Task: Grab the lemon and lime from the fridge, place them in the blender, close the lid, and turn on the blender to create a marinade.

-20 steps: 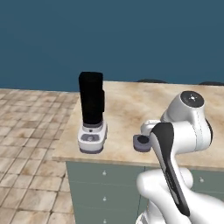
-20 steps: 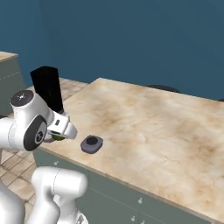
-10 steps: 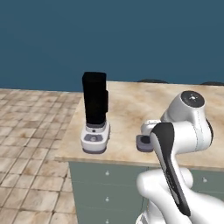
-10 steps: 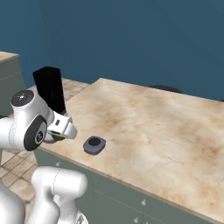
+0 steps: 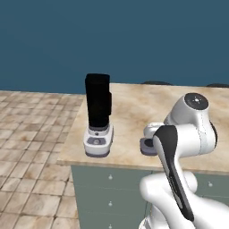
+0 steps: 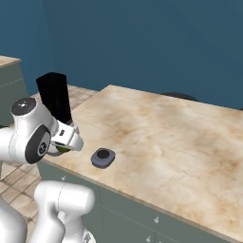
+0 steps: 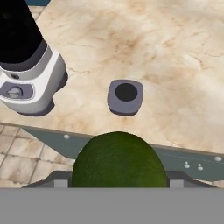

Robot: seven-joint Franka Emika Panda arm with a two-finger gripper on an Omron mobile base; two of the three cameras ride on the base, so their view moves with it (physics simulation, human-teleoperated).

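My gripper (image 6: 63, 145) hangs at the counter's front edge, shut on a dark green lime (image 7: 119, 162) that bulges between the jaws; a sliver of the lime (image 6: 60, 150) shows under the hand. The blender (image 5: 98, 112) (image 6: 54, 97) (image 7: 27, 65), a black jar on a pale base, stands on the marbled counter (image 5: 134, 107) near its left corner. The dark grey lid (image 5: 146, 146) (image 6: 103, 157) (image 7: 126, 96) lies flat on the counter to the right of the blender, just ahead of the gripper. The lemon and the fridge are out of view.
Teal-green drawer fronts (image 5: 112, 192) run below the counter edge. Tiled floor (image 5: 31, 134) spreads to the left of it. A dark round patch (image 6: 178, 96) sits at the counter's back by the blue wall. Another counter corner (image 6: 7, 61) is at far left.
The whole picture has shifted slightly, so the base has crept along the counter. The lime stays in the gripper; blender and lid have not moved on the counter.
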